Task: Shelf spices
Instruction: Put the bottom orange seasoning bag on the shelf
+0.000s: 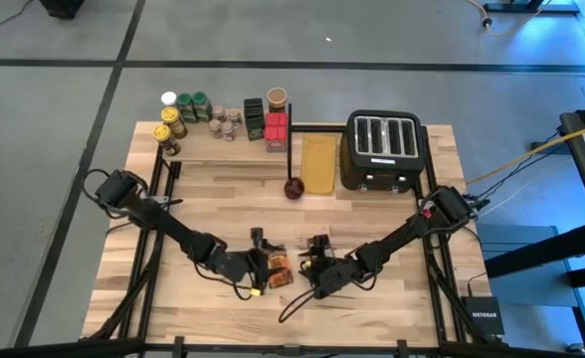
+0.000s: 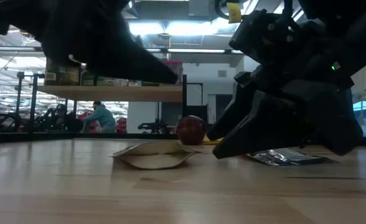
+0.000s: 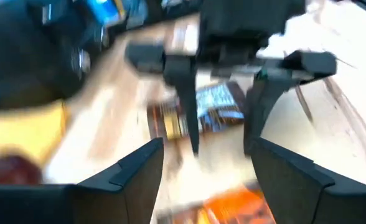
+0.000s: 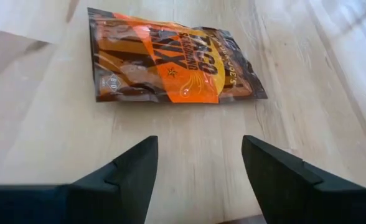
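Many spice jars and tins (image 1: pixel 223 117) stand on the light-wood shelf (image 1: pixel 233 147) at the table's far side; the low view shows the shelf (image 2: pixel 114 93) too. An orange-and-brown flat packet (image 4: pixel 170 59) lies flat on the tabletop near the near edge, between the two grippers (image 1: pixel 279 271). My left gripper (image 1: pixel 263 265) is open, with this packet (image 3: pixel 233 204) just ahead of its fingertips. My right gripper (image 1: pixel 317 270) is open and low over the table, facing the packet. A second brown packet (image 3: pixel 195 115) lies under the right arm's fingers. Two packets (image 2: pixel 155 155) (image 2: pixel 289 157) lie flat in the low view.
A black toaster (image 1: pixel 384 149) stands at the far right. A flat tan-yellow board (image 1: pixel 319 164) lies beside it, and a dark red apple (image 1: pixel 293 188) sits near the board. People and equipment (image 2: pixel 99 115) show in the room beyond.
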Controlling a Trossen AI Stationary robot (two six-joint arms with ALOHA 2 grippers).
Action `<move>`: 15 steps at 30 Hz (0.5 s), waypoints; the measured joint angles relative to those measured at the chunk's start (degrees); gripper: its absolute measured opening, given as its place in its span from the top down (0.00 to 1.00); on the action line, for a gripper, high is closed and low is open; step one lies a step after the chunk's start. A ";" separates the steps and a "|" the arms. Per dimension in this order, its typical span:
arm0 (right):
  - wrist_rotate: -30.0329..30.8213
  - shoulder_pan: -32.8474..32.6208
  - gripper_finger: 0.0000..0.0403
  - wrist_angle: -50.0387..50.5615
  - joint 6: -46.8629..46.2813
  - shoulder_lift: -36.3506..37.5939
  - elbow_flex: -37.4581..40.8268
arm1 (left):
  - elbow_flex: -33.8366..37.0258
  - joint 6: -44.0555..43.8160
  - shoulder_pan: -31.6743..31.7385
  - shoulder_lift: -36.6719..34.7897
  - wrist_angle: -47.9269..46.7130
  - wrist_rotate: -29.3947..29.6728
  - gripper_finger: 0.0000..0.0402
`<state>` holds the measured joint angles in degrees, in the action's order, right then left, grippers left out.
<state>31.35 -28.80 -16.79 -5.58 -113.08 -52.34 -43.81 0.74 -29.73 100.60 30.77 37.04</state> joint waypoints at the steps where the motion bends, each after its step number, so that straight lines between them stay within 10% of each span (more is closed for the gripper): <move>1: -0.02 0.00 0.41 -0.10 0.00 0.01 0.00 | 0.00 -4.06 -0.19 -0.52 -2.52 0.08 0.41; 15: -6.59 0.76 0.41 -15.48 4.32 0.22 -0.10 | 1.78 -43.61 2.02 -9.11 -31.16 -9.10 0.41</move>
<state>24.77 -28.04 -32.27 -1.27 -112.86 -52.44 -42.03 -42.87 -27.71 91.49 -0.39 27.94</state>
